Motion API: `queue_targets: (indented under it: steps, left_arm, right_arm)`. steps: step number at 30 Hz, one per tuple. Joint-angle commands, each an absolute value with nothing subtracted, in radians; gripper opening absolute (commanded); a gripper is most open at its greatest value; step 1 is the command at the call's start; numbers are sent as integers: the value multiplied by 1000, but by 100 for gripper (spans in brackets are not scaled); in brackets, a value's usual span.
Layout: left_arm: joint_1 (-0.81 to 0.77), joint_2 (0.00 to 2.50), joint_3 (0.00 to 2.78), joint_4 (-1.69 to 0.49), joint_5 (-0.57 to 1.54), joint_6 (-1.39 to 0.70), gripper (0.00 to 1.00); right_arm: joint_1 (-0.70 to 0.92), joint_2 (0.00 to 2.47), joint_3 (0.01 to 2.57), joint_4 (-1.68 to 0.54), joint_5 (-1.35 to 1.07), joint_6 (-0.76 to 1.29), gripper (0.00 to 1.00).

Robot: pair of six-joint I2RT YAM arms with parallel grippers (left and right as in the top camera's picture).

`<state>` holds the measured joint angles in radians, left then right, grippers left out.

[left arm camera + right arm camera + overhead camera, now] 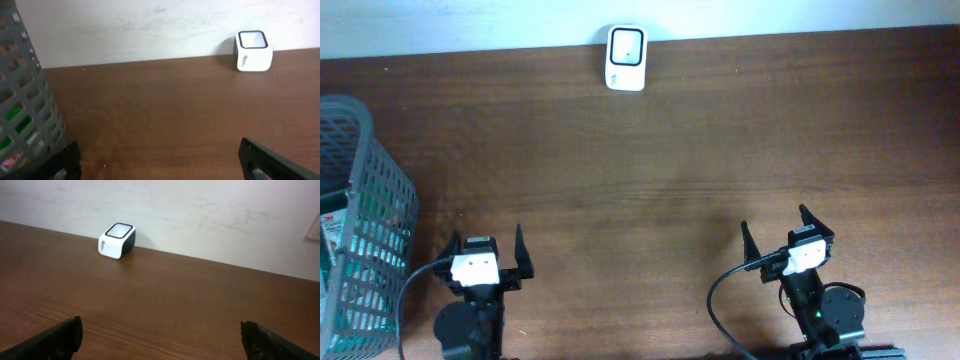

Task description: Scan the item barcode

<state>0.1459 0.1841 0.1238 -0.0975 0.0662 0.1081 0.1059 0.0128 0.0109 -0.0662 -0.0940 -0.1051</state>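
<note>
The white scanner (625, 58) sits at the far edge of the brown worktop (650, 170), right up against the pale wall (770, 15). Its dark-rimmed pale window faces up. It is a bit longer than it is wide, and its long side runs from the arms toward the wall.

A grey basket (360, 230) stands at the left edge of the worktop. Through its holes I can see things (330, 215) inside, one white with red on it and some green bits. I cannot tell what they are, and I see no barcode. I think the item to scan is one of these, because nothing else lies on the worktop.

The left arm (475, 305) is at the near edge, just beside the basket. The left jaws are wide apart and hold nothing. The right arm (812, 300) is at the near edge too, well apart from the basket. The right jaws are also wide apart and hold nothing.

So the left arm is much nearer to the things. They lie to its left and a little lower, down inside the basket walls. The basket's long side runs from near to far. I think the left arm has to turn left and reach down in from the top. After that, the scanner is far ahead and to its right.
</note>
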Motion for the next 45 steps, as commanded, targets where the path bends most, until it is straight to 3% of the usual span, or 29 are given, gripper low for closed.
queue_targets:
  steps: [1,8,13,15,19,21,26,28,32,36,45]
  left_arm:
    - [142,305,274,-92,91,105,99]
    - [142,702,772,-355,268,101,99]
    - [142,1213,1455,-961,305,102,99]
    - [142,1330,1616,-1065,313,101,99]
    - [150,1382,1618,-1010,310,95,99]
    - [211,1382,1681,-1012,239,-33,100]
    - [634,1393,1800,-1140,142,-306,91]
    - [686,1406,1800,-1171,98,-352,91]
    - [709,1445,1724,-1195,-32,-404,92]
    - [785,1484,1575,-1113,-33,-390,90]
    - [847,1644,1473,-1021,-31,-281,76]
  right_arm:
    - [111,3,6,-70,-96,-97,98]
    - [111,3,6,-70,-96,-97,98]
    - [111,3,6,-70,-96,-97,98]
    - [111,3,6,-70,-96,-97,98]
    - [111,3,6,-70,-96,-97,98]
    - [111,3,6,-70,-96,-97,99]
    - [111,3,6,-70,-96,-97,98]
    - [111,3,6,-70,-96,-97,99]
    - [111,3,6,-70,-96,-97,98]
    - [111,3,6,-70,-96,-97,98]
    - [111,3,6,-70,-96,-97,98]
